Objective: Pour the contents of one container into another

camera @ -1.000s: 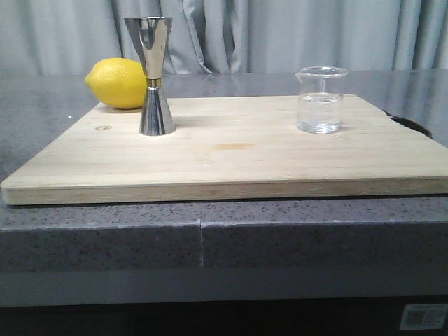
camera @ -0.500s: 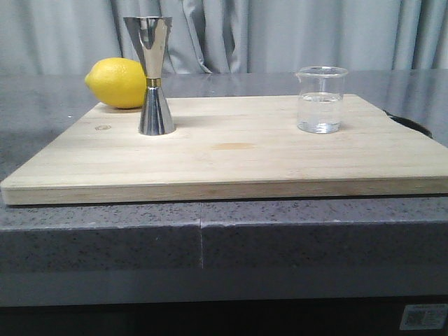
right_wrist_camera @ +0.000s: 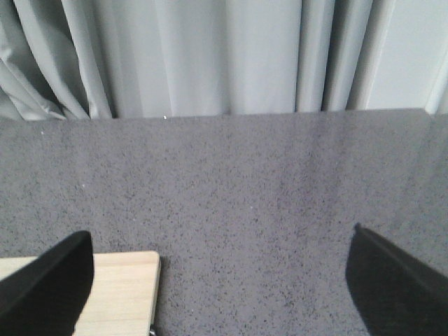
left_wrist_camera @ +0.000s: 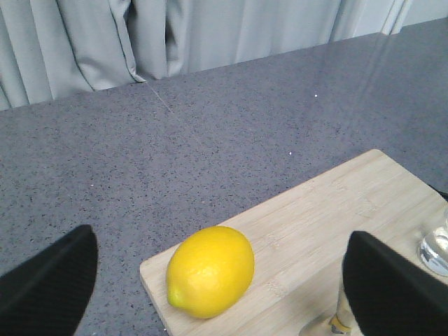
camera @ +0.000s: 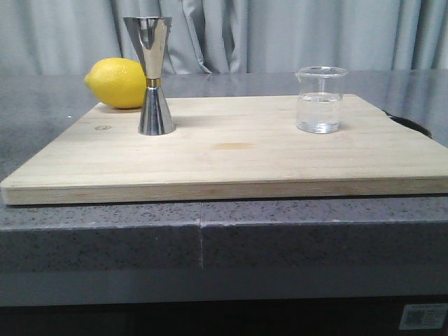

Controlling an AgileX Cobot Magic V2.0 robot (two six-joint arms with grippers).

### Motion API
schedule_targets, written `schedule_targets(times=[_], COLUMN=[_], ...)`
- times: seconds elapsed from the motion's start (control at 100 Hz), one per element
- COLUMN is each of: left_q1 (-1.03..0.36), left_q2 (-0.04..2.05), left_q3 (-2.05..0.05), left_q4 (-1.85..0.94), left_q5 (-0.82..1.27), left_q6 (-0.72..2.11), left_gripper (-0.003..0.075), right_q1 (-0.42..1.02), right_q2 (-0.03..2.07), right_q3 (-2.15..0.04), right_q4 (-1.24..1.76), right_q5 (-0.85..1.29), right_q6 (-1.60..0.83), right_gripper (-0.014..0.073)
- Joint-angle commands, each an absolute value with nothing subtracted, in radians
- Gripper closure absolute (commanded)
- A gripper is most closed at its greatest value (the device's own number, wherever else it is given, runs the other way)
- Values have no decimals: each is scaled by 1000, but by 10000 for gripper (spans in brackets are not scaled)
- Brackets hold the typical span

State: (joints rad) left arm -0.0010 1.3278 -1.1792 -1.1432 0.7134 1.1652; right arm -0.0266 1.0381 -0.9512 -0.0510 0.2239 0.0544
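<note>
A wooden board is laid flat on the grey bench, so that both vessels are given one level surface. The beaker is stood upright toward the board's right side, part-filled with clear liquid, its lip turned to the left, toward the jigger. The jigger is stood upright on its narrower lower cone at the board's left rear, its open upper cup facing up, as is needed if it is to be filled. The two are kept well apart, with bare board between them, which leaves room for a side approach to either.

A lemon is set behind and to the left of the jigger, at the board's rear corner; in the left wrist view it is seen resting on that corner, out of the likely pouring path.

Neither arm is seen in the front view. The left tool is held above the lemon's end of the board with its fingers wide apart and nothing between them. The right tool is likewise spread and empty, and is held over the bench beyond the board's far right corner. Nothing is yet grasped; the beaker is judged to be the first thing to be taken, most readily by the right tool.
</note>
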Motion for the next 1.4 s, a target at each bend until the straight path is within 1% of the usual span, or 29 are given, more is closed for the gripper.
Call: schedule_targets(times=[0.0,0.2,0.33,0.67,0.83,1.09,1.39], left_q1=[-8,-6,-5,27,56,64,60], left_q2=[1306,1331,1369,1500,1555,1560,1569], left_q3=[-1207,-1207,-1207,-1207,-1187,-1033,-978], left_q4=[-1217,-1229,-1250,-1261,-1364,-1505,-1568], left_q5=[716,838,971,1154,1268,1263,1241], left_q6=[1176,1393,1505,1559,1636,1834,1993], left_gripper=[80,80,81,81,81,81,81], right_q1=[-29,-29,-29,-29,-29,-29,-29], right_q2=[1043,1067,1075,1075,1075,1075,1075], right_q3=[-989,-989,-989,-989,-989,-989,-989], right_q4=[-52,-52,-52,-52,-52,-77,-77], right_q5=[151,174,195,212,213,224,192], right_q6=[54,54,54,54,54,54,54], right_gripper=[-74,-74,-74,-74,-74,-74,-74])
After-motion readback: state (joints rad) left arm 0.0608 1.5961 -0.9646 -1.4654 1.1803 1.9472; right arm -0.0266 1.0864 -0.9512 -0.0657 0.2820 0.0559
